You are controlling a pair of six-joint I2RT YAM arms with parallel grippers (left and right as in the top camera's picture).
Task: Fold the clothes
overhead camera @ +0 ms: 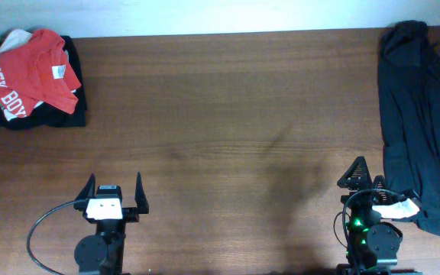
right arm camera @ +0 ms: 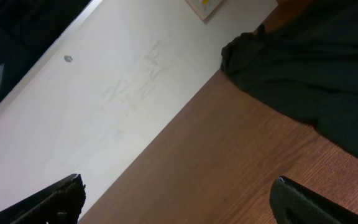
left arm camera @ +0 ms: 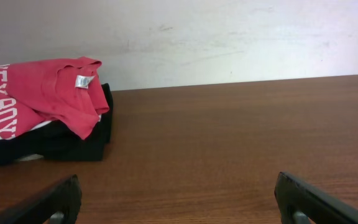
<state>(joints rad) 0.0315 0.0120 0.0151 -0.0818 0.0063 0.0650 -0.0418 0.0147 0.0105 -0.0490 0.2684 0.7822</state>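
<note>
While both of my arms sit at the near edge of the table (overhead camera: 228,114), I count one red shirt, one dark pile, two grippers and one black shirt.

Far left, at the back corner, the red shirt (overhead camera: 40,57) with white lettering lies crumpled on top of the dark pile (overhead camera: 67,114) of folded clothes, with a bit of white cloth showing between them. My left wrist view shows the same heap, the red shirt (left arm camera: 42,93) draped over the dark pile (left arm camera: 61,140), well ahead of me.

Next comes my left gripper (overhead camera: 114,183), spread wide, its fingers (left arm camera: 48,202) at the two lower corners of the wrist view with only bare wood between them. It holds nothing and touches nothing.

Further right, my right gripper (overhead camera: 356,174) is rolled to one side. Its wrist view shows the fingers (right arm camera: 316,202) far apart, so it is wide open and empty too.

Far right lies the black shirt (overhead camera: 418,114), plain and dark, loosely spread and rumpled from the back edge of the table down to just beside my right arm. My right wrist view shows the black shirt (right arm camera: 309,74) ahead of the fingers, apart from them.
</note>
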